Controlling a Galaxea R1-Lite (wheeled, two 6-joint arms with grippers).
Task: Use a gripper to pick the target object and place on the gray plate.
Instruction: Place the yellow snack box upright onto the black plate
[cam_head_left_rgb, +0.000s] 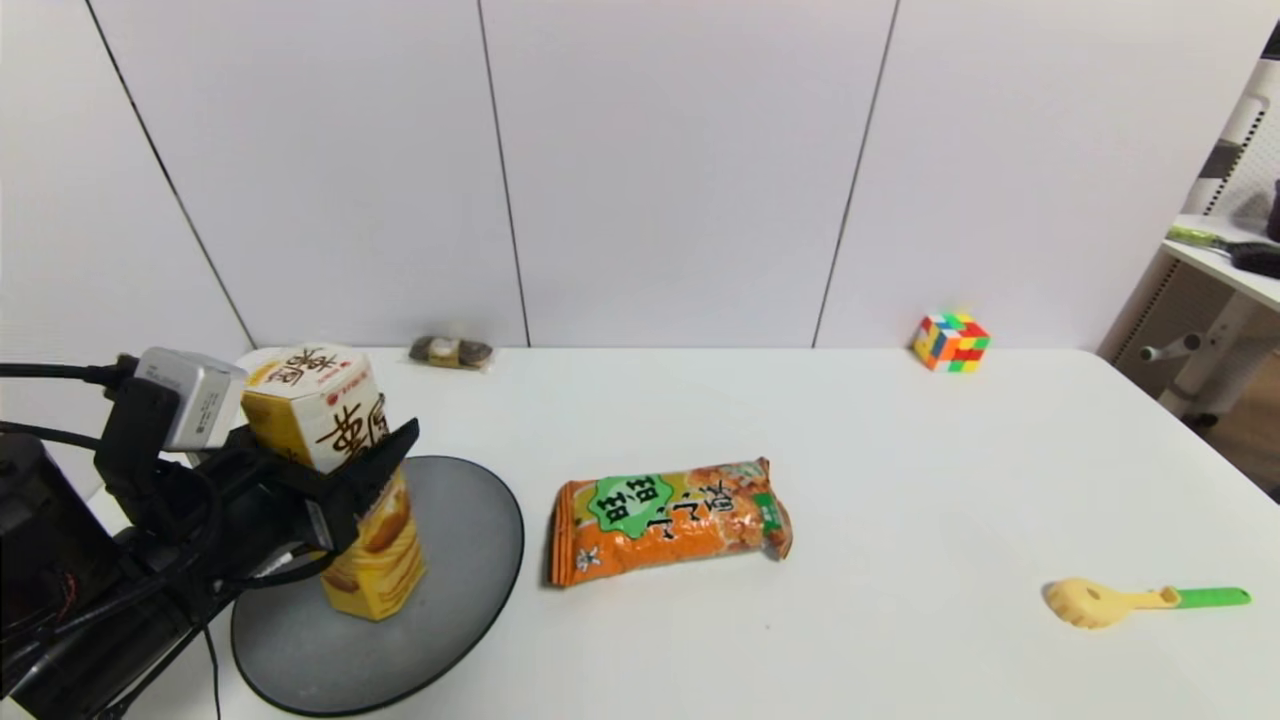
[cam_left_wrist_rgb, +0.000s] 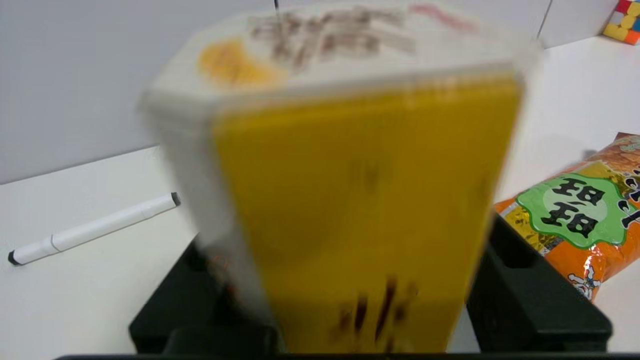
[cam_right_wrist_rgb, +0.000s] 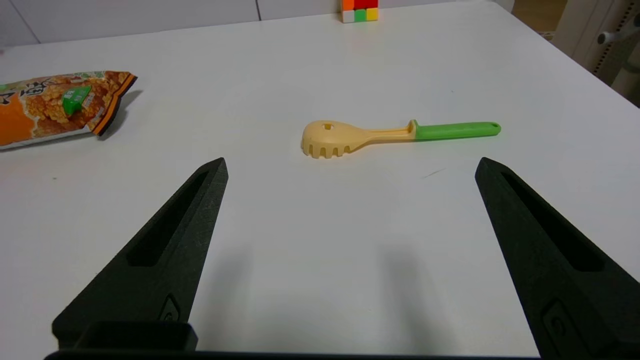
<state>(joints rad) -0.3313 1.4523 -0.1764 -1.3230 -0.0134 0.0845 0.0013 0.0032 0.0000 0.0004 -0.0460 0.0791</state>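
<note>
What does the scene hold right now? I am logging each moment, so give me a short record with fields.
left gripper: opening around the snack box
snack box: tilted, base on the gray plate
gray plate: near table edge, left side
right gripper: open, above bare table near the pasta spoon
orange snack bag: flat, right of the plate
pasta spoon: near right
puzzle cube: far right
white marker: beyond the box

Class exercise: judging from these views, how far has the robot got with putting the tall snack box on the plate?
Done: the tall hexagonal yellow-and-white cardboard snack box stands on the round dark gray plate. In hand: the black left hand is opening around it. Left: letting go fully and backing off. The right hand hangs open over the white table.
</note>
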